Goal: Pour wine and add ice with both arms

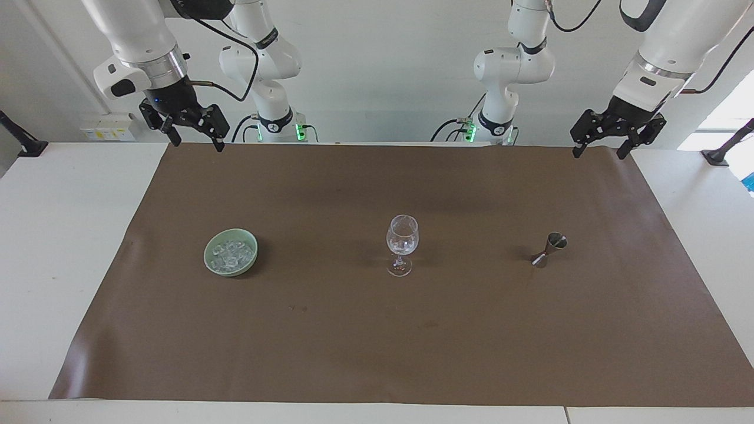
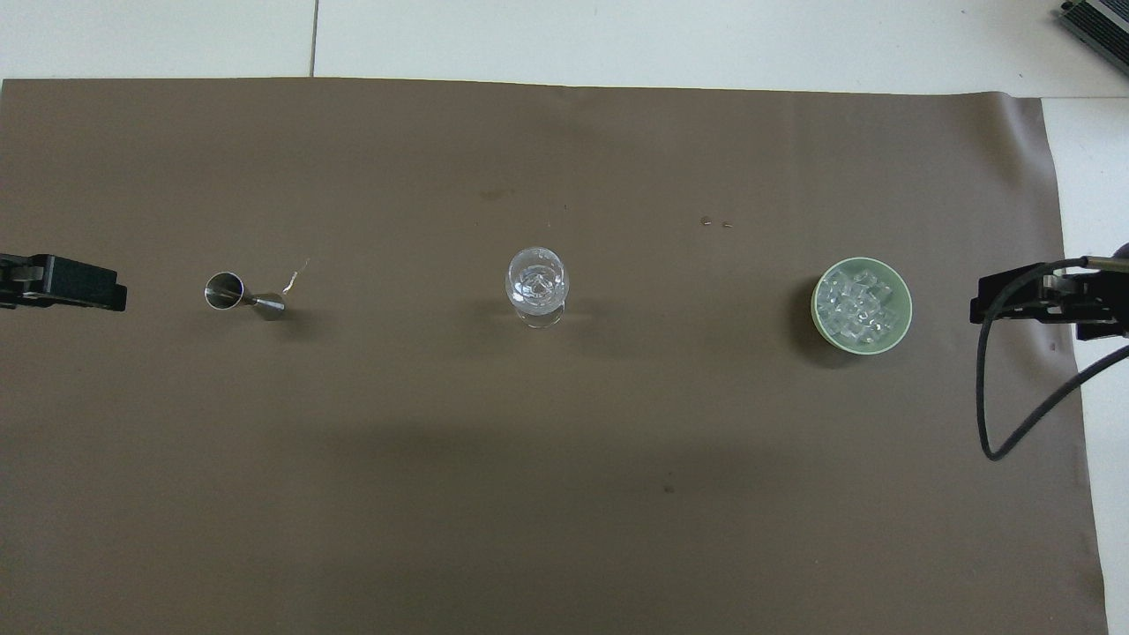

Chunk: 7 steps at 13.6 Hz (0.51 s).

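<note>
Ice (image 1: 230, 255) fills our green bowl (image 1: 210, 263), frame left-centre; right pincer (image 1: 197, 137) upper left, left pincer (image 1: 599, 147) upper right; we see both spread, empty.

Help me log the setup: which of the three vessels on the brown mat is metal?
The jigger, toward the left arm's end of the mat. The wine glass is clear, the bowl pale green.

My facing camera sits high across the table, looking back at both arm bases. My overhead camera looks steeply down from their end. Both share the brown mat (image 1: 377, 330) (image 2: 564, 494), turned half around.
</note>
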{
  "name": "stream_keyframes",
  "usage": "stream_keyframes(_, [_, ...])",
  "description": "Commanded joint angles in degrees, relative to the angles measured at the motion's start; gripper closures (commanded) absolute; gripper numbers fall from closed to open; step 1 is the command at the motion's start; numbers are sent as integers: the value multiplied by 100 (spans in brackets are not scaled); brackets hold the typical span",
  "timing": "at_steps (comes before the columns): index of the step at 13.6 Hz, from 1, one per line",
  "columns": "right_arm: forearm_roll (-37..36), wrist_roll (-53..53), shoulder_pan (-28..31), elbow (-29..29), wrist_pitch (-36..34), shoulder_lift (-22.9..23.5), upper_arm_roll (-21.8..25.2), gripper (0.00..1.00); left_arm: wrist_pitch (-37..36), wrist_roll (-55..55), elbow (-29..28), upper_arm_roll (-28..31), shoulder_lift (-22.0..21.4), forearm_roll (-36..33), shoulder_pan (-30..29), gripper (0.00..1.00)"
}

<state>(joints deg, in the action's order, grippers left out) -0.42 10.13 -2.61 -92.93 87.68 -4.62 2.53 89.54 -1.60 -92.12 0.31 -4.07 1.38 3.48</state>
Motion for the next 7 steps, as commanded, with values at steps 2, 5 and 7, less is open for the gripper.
stream_keyframes(2, [-81,15,24,-156,3,-153,-34,0,-33,19,-157,22,-156,-86,30,0])
stream_keyframes(5, [-63,15,32,-164,-6,-153,-42,0,-42,19,-157,30,-156,-86,21,0])
stream_keyframes(7, [-46,24,32,-156,-6,-153,-42,0,-16,19,-157,22,-156,-86,30,0])
